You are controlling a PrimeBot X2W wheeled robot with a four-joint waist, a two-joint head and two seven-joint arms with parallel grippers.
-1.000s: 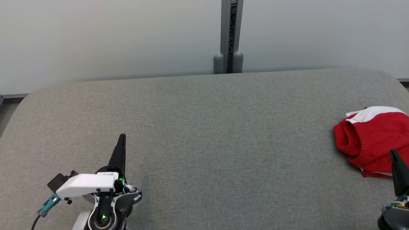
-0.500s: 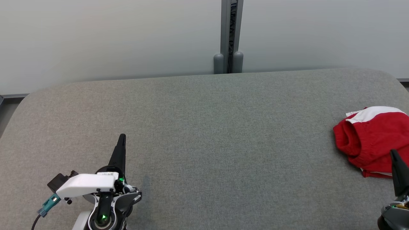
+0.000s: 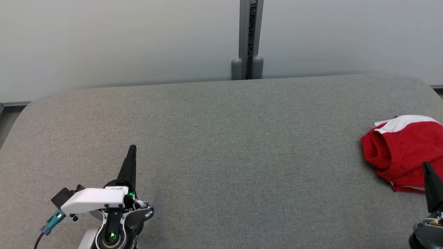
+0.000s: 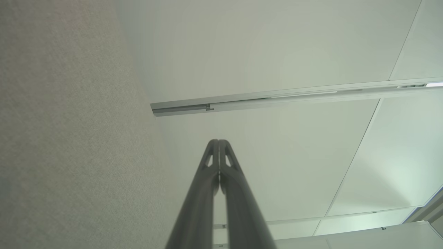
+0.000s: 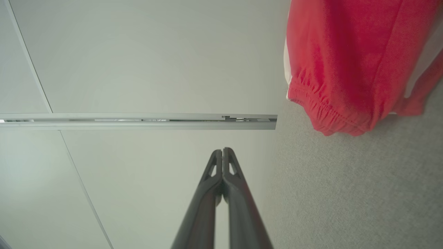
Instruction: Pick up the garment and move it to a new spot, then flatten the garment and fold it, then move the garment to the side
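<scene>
Head view: a crumpled red-and-white garment (image 3: 398,148) lies near the right edge of the grey desk (image 3: 221,155), the right claw (image 3: 426,166) just beside it, the left claw (image 3: 132,149) well apart at lower left. Left wrist view: the left claw (image 4: 219,141) is pressed together, holding nothing. Right wrist view: the right claw (image 5: 222,150), likewise pressed together and empty, points past the garment's gathered hem; a grab this near the edge could snag one layer or drag the bundle off the desk.
</scene>
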